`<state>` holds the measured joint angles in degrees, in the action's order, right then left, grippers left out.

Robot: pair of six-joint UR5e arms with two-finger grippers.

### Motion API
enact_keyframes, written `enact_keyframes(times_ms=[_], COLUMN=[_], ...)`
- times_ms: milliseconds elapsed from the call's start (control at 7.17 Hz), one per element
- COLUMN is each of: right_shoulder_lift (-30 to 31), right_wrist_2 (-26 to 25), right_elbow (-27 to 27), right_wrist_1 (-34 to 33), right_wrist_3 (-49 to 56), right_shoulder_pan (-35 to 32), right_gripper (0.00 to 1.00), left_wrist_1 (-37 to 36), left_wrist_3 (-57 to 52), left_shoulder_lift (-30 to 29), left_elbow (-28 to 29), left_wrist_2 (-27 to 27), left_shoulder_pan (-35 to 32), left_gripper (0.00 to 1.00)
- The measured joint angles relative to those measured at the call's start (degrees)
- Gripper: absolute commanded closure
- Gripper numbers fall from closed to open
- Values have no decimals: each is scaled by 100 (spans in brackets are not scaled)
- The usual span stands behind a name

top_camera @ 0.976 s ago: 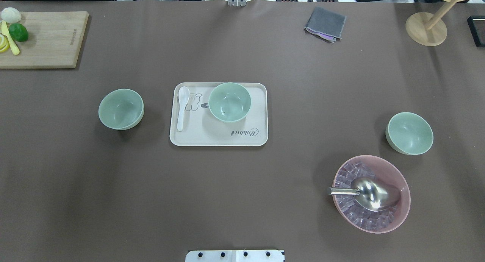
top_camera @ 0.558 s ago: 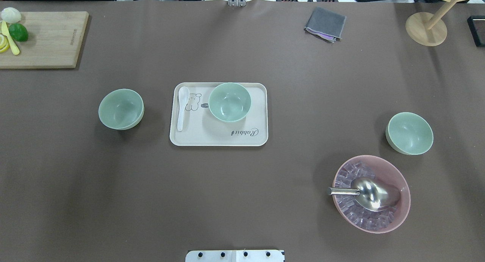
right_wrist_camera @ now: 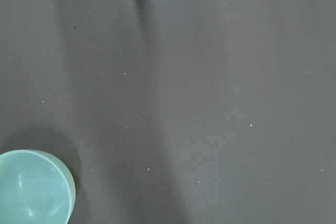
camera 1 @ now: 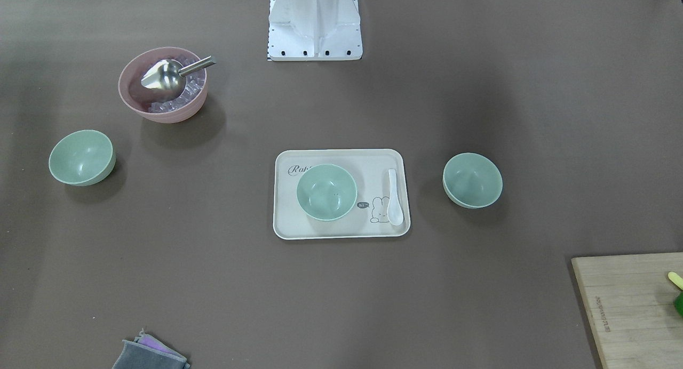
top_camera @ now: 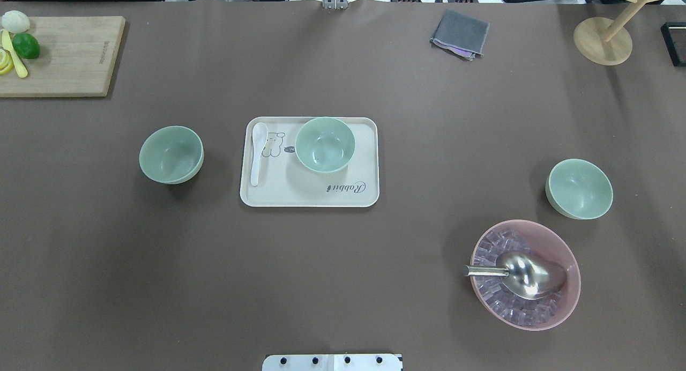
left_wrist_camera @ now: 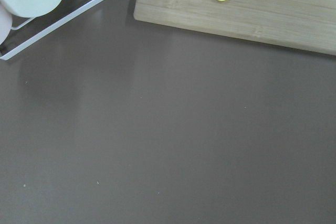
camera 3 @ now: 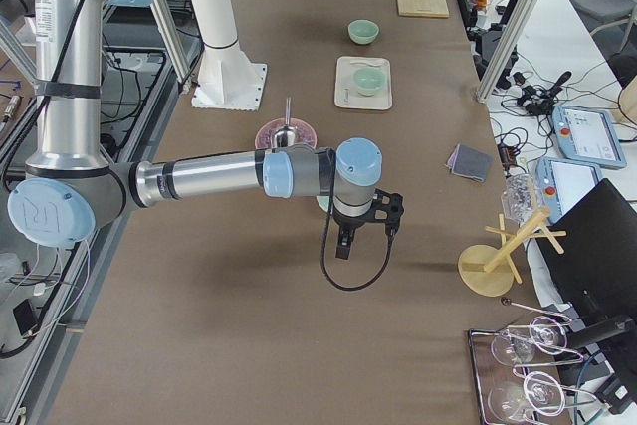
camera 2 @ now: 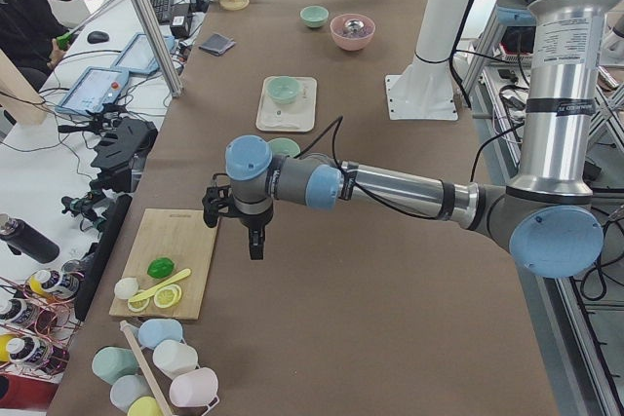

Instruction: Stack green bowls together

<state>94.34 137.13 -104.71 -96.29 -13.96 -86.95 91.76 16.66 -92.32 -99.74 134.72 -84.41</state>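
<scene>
Three pale green bowls stand apart, all upright. One green bowl sits on the table's left. Another green bowl rests on the beige tray, and a further green bowl is at the right, also seen in the right wrist view. My left gripper hangs above the table near the cutting board. My right gripper hangs at the far right end, beyond the right bowl. Both show only in the side views, so I cannot tell if they are open or shut. Neither holds a bowl.
A pink bowl with ice cubes and a metal scoop stands just in front of the right green bowl. A white spoon lies on the tray. A cutting board with fruit, a grey cloth and a wooden stand line the far edge.
</scene>
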Motion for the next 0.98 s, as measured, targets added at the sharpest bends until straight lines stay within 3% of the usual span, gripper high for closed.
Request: enact_keyframes(times_ms=[418,976], right_shoulder_lift=[-127,-241], right_wrist_2=[47,71], right_elbow=[10,41], right_wrist_1=[-2,14], right_wrist_3=[-8,-10], right_shoulder_pan=[111,318], right_gripper=[0,0], left_wrist_1=[385,481], left_wrist_3=[381,2270], left_shoulder_lift=[-380,-1548], left_elbow=[-375,-47], left_wrist_2=[-5,-364], left_shoulder_pan=[603,2065], left_gripper=[2,2])
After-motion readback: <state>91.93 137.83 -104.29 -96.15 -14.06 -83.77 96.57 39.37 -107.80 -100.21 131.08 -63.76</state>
